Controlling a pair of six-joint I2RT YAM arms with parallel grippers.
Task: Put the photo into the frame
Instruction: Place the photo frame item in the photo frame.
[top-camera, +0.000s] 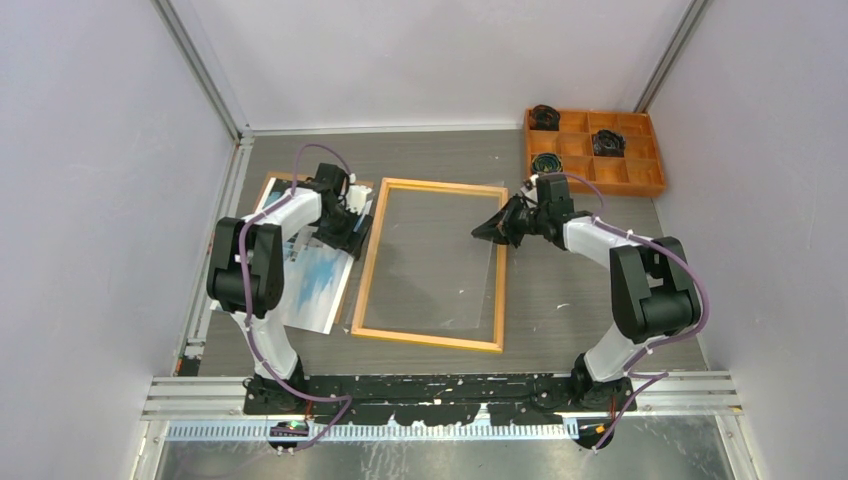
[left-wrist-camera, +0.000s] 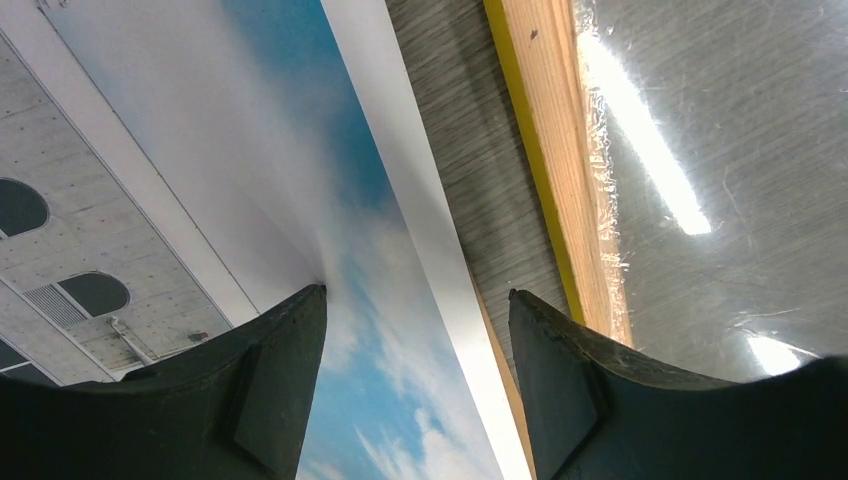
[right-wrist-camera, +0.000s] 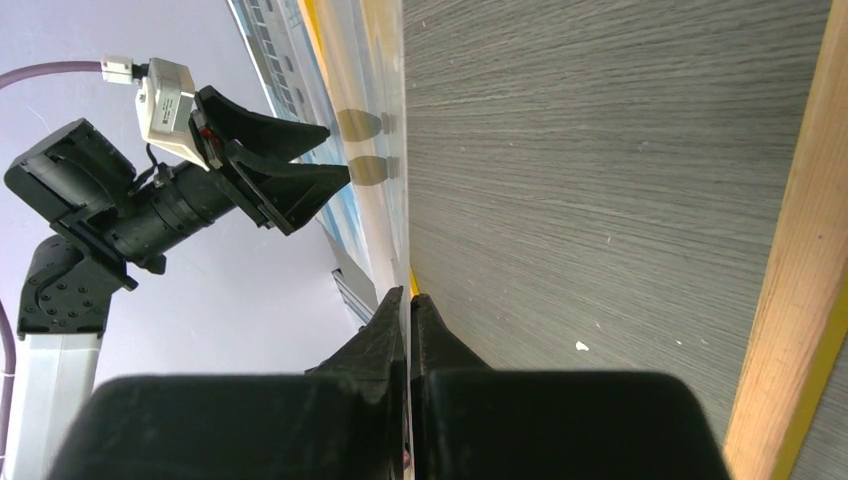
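Right jaws clenched on clear sheet (top-camera: 430, 260) edge, left jaws spread — straddling photo (left-wrist-camera: 380, 300) edge, beside frame (left-wrist-camera: 560, 150).

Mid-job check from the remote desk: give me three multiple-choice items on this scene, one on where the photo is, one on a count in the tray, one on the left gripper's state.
1. Where does the photo lie relative to the frame?
A. Inside it
B. On the table to its left
C. At the table's far right corner

2. How many compartments of the orange tray hold a dark item?
A. None
B. Three
C. Six

3. The left gripper is:
A. open over the photo's right edge
B. shut on the frame
C. shut on the photo

Answers:
1 B: the top view shows the photo beside the frame's left rail.
2 B: three dark items sit in separate compartments.
3 A: its wrist view shows the fingers well apart, with the photo's edge below them.
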